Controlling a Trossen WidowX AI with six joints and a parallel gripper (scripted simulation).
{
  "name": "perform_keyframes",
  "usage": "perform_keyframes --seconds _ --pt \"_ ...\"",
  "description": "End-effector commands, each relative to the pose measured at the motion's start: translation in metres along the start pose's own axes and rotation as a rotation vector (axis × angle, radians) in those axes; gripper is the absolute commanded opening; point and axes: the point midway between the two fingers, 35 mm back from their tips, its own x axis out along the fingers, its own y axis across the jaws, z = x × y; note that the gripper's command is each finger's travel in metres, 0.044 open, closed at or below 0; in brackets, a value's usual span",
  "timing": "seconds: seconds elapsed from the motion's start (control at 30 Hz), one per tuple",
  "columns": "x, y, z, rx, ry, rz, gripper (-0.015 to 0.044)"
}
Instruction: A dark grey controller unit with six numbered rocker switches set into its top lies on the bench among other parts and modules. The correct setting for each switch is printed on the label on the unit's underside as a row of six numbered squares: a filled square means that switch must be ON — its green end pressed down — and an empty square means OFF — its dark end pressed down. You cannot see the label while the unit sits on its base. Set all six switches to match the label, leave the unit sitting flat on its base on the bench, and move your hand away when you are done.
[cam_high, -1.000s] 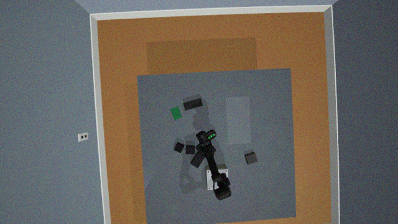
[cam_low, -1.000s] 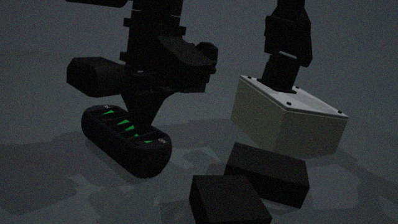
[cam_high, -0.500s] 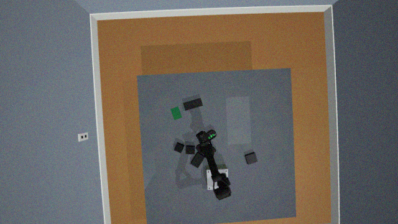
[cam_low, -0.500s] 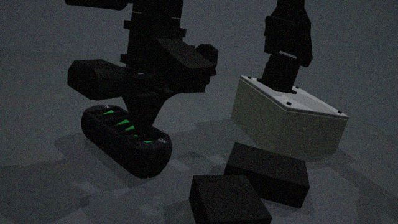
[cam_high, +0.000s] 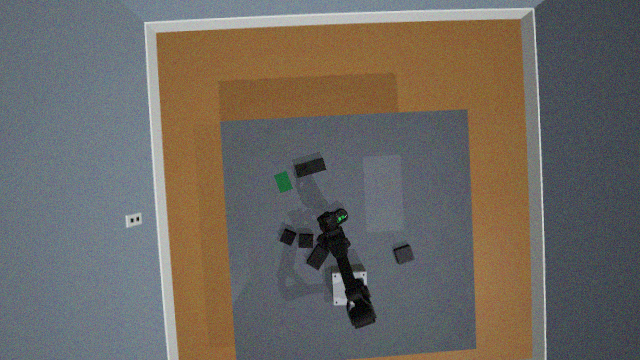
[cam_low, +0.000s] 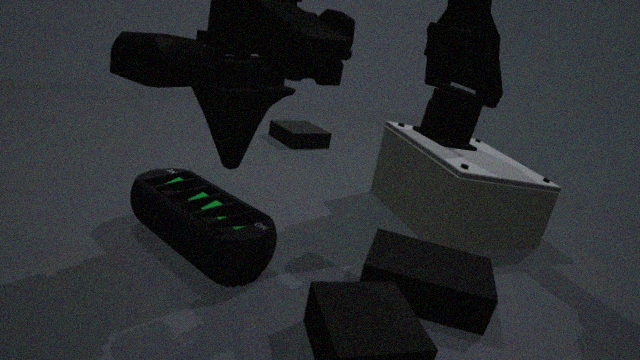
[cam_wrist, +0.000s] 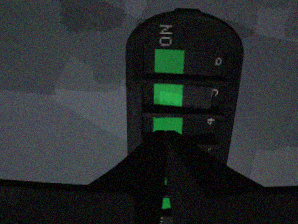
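The dark grey controller unit (cam_high: 343, 214) (cam_low: 200, 240) (cam_wrist: 185, 37) sits on its base, switches up. In the wrist view, green ends show on the switches numbered 6 (cam_wrist: 169, 61), 5 (cam_wrist: 168, 95) and 4 (cam_wrist: 167, 124). Part of another green end (cam_wrist: 166, 203) shows past the fingers, which hide the rest of the row. The exterior view shows several green patches of differing size. The underside label is hidden. My gripper (cam_low: 230, 166) (cam_wrist: 164, 140) is shut and empty, pointing down above the unit's top, with a visible gap in the exterior view.
A dark oblong block (cam_high: 317, 256) (cam_low: 435, 280) and two small dark blocks (cam_high: 287, 236) (cam_high: 306, 240) lie left of the arm. A long dark block (cam_high: 310, 168) and green square (cam_high: 283, 181) lie farther off. Another block (cam_high: 403, 254) lies right. The arm stands on a white-topped box (cam_high: 340, 295) (cam_low: 465, 215).
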Motion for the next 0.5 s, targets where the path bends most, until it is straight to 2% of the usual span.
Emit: perform_keyframes --seconds 0.0,0.47 --pt "-0.002 -0.001 -0.012 0.001 0.004 -0.001 0.0" --pt "0.016 -0.002 -0.012 0.001 0.004 -0.001 0.0"
